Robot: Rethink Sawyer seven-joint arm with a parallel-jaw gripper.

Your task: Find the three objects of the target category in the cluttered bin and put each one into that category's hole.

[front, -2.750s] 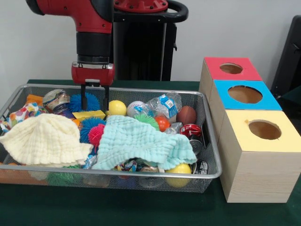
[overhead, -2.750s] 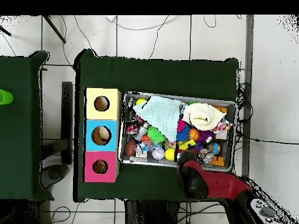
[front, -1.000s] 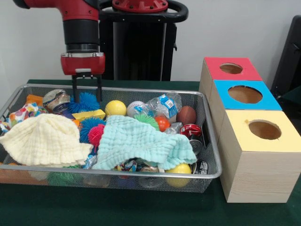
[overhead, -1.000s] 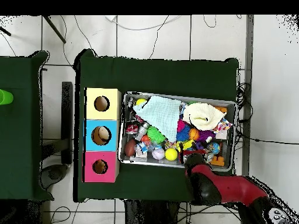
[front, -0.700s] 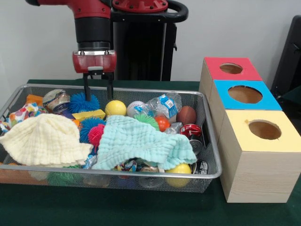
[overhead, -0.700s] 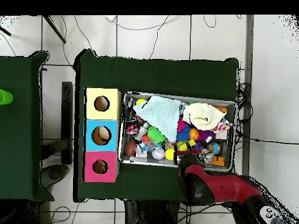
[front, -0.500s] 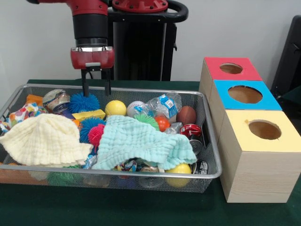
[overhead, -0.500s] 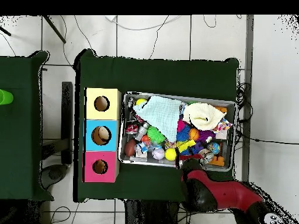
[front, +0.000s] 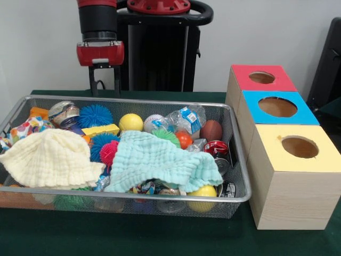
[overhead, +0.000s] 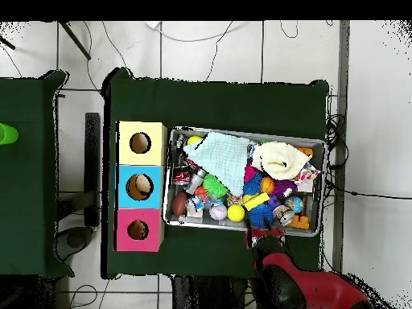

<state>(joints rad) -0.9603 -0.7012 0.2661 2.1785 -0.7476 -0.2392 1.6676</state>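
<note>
The end effector (front: 104, 84) hangs above the far rim of the wire bin (front: 160, 198), its two fingers spread apart with nothing between them; it is released and empty. The target category is not stated, so which things count cannot be told from the pictures; the likeliest candidates near it are the spiky blue ball (front: 95, 115), almost straight below and a little nearer the camera in the front view, and the yellow ball (front: 131, 122) just beside that, toward the boxes. In the overhead view the end effector (overhead: 266, 234) sits just outside the bin's robot-side rim, with the blue ball (overhead: 261, 212) directly inward from it; the coming move, as I judge it, is a short reach inward over the rim and then straight down. The red box (front: 259, 79), blue box (front: 276, 108) and yellow box (front: 298, 146) stand in a row on the desk (front: 128, 237) at the bin's other end, well apart from the end effector. Balls have no long axis, so wrist turn hardly matters.
</note>
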